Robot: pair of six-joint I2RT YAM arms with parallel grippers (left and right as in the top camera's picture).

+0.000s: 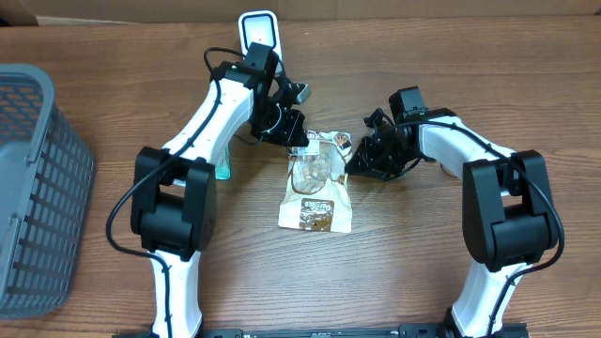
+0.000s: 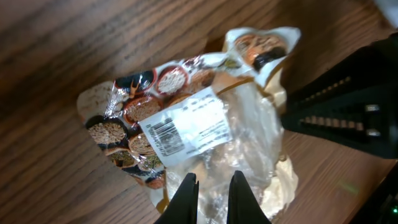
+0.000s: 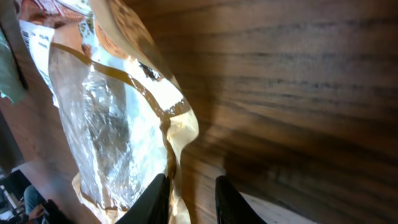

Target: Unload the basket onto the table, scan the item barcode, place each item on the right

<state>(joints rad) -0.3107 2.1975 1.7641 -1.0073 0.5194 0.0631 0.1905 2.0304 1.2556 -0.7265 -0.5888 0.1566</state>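
Note:
The item is a clear snack bag [image 1: 317, 188] with printed ends, lying flat on the wooden table. The left wrist view shows its white label with the barcode [image 2: 163, 135] facing up. My left gripper [image 1: 293, 134] is at the bag's far end, and its jaws [image 2: 213, 183] are shut above the bag, holding nothing. At the bag's upper right edge, my right gripper [image 1: 355, 161] is open. In the right wrist view the bag [image 3: 112, 124] lies just left of the gripper [image 3: 191, 186], its edge against the left finger [image 3: 155, 199].
A grey mesh basket [image 1: 33, 188] stands at the left edge of the table. At the back, behind the left arm, is a white device with a blue face [image 1: 258, 33]. A teal object [image 1: 223, 169] pokes out from under the left arm.

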